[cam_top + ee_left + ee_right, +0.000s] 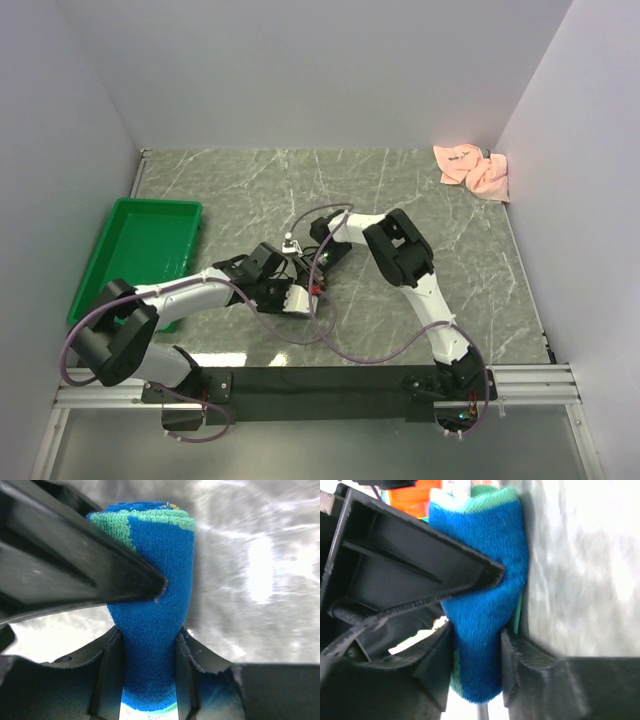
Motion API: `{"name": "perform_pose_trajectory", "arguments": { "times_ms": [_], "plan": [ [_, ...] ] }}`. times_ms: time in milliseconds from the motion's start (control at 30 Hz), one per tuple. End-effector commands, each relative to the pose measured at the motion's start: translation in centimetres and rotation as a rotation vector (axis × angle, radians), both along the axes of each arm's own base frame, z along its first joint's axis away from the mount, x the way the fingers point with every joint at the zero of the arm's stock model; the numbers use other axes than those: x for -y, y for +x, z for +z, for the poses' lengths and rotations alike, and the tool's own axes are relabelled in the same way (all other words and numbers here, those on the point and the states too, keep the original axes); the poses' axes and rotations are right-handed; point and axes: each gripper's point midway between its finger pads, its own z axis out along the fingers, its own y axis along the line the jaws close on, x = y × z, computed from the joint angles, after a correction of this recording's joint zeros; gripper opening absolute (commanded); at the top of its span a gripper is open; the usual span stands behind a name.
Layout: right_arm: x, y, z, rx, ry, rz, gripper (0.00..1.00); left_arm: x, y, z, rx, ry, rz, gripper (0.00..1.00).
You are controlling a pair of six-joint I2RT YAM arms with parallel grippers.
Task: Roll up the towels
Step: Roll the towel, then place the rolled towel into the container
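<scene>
A blue towel with green edge point(150, 580) is rolled up between both grippers at the table's middle; it also shows in the right wrist view point(482, 575). My left gripper point(147, 670) is shut on one end of the roll, my right gripper point(476, 665) is opening at the other. In the top view the two grippers meet, left gripper point(285, 280) and right gripper point(318, 262), and hide the blue towel. A crumpled pink towel point(473, 170) lies in the far right corner.
A green tray point(140, 250) stands at the left side of the marble table. White walls close in the left, back and right. A black rail point(320, 380) runs along the near edge.
</scene>
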Motion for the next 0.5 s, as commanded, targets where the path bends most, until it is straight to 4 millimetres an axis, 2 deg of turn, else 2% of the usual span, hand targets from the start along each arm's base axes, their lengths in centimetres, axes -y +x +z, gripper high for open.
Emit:
{"name": "perform_pose_trajectory", "arguments": {
  "times_ms": [0,67,100,133,167,233,267,367,467],
  "plan": [
    [2.5,1.7,-2.8,0.152,-0.183,-0.035,0.5,-1.5,-4.3,-1.0,-0.221,0.071,0.027,0.01],
    [3.5,4.1,-1.5,0.223,-0.191,-0.104,0.64,-1.5,-4.5,-0.4,-0.251,0.065,0.065,0.01],
    [4.1,5.0,-1.2,0.243,-0.22,-0.129,0.67,-1.7,-4.8,-0.4,-0.272,0.075,0.085,0.01],
    [4.4,5.6,-0.8,0.26,-0.223,-0.144,0.83,-1.7,-5.0,-0.2,-0.294,0.07,0.119,0.01],
    [5.3,7.0,0.3,0.282,-0.229,-0.189,0.84,-1.5,-4.9,0.2,-0.309,0.059,0.141,0.01],
    [6.4,8.2,1.1,0.319,-0.246,-0.22,0.86,-1.7,-4.4,0.8,-0.354,0.04,0.227,0.01],
    [7.2,9.0,2.3,0.336,-0.241,-0.25,0.86,-1.4,-3.6,1.5,-0.357,0.02,0.259,0.01],
    [9.2,10.1,4.4,0.348,-0.233,-0.299,0.86,-1.9,-1.2,3.5,-0.418,-0.037,0.416,0.01],
    [10.7,10.1,5.7,0.355,-0.24,-0.324,0.87,-3.1,1.6,6.0,-0.482,-0.121,0.574,0.01]
  ]
}}
